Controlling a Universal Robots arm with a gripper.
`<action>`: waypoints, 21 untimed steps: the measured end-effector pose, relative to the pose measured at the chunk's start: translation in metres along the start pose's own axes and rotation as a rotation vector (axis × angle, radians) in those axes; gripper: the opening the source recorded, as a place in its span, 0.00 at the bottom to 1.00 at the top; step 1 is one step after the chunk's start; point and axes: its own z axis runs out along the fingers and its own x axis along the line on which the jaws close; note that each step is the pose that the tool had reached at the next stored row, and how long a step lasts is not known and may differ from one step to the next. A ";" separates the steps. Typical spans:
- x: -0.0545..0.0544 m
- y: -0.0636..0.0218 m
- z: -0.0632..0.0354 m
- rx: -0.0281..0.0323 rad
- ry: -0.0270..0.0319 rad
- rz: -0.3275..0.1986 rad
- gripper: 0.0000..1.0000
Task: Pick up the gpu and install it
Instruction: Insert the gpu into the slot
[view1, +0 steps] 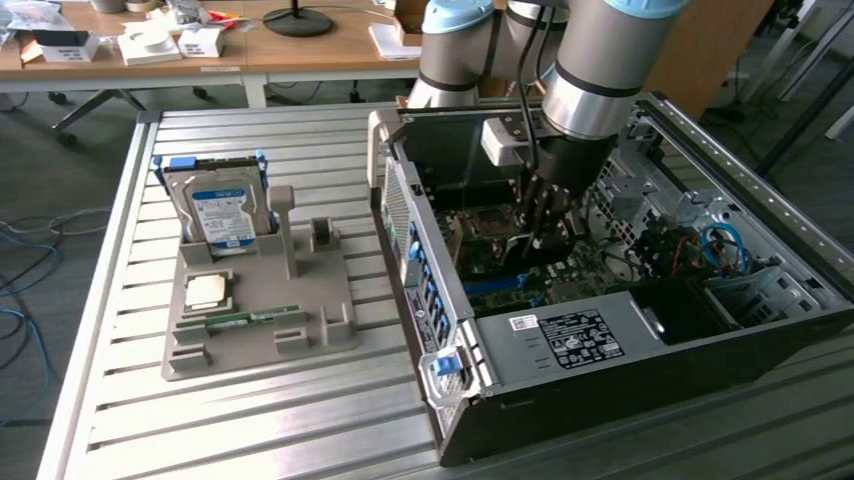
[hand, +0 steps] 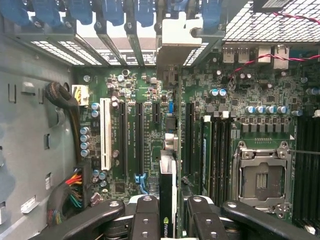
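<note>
Black fingers (hand: 145, 220) are seen pressed against both faces of the gpu (hand: 167, 185) in the wrist view; the gripper (hand: 171, 210) is thus closed on the card, which is held edge-on between them; a green logo is shown on the card's thin dark edge near the fingers. The card is placed inside the computer case (view1: 641, 400), above the green motherboard (hand: 130, 100), and is lined up lengthwise with the long black slots; it is flanked by one such slot on each side, and a white slot (hand: 105, 132) is set farther off, toward the case's grey wall. The card's pale metal bracket (hand: 176, 37) is found at the case's rear edge, among the row of blue clips (hand: 112, 10) and the slot openings; whether the card is fully seated in its slot cannot be told. An empty processor socket (hand: 262, 175) is seen on the far side of the memory slots from the card.

In the exterior view the case is laid open on the slatted metal worktop (view1: 267, 420), toward the edge on the exterior view's right; the robot arm (view1: 587, 90) is lowered into it from above. A grey holder (view1: 254, 330) is set toward the worktop's edge on the exterior view's left, well apart from the case's inside; a blue-labelled hard drive (view1: 220, 215) is stood upright at its far end; a square chip (view1: 207, 290) and a narrow green memory stick (view1: 240, 320) are laid in its nearer part.
</note>
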 end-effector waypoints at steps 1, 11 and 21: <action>0.000 0.0010 0.0004 -0.0001 0.0001 0.000 0.26; 0.000 0.0050 0.0050 -0.0001 0.0001 0.000 0.26; 0.000 0.0051 0.0079 -0.0002 0.0002 0.000 0.26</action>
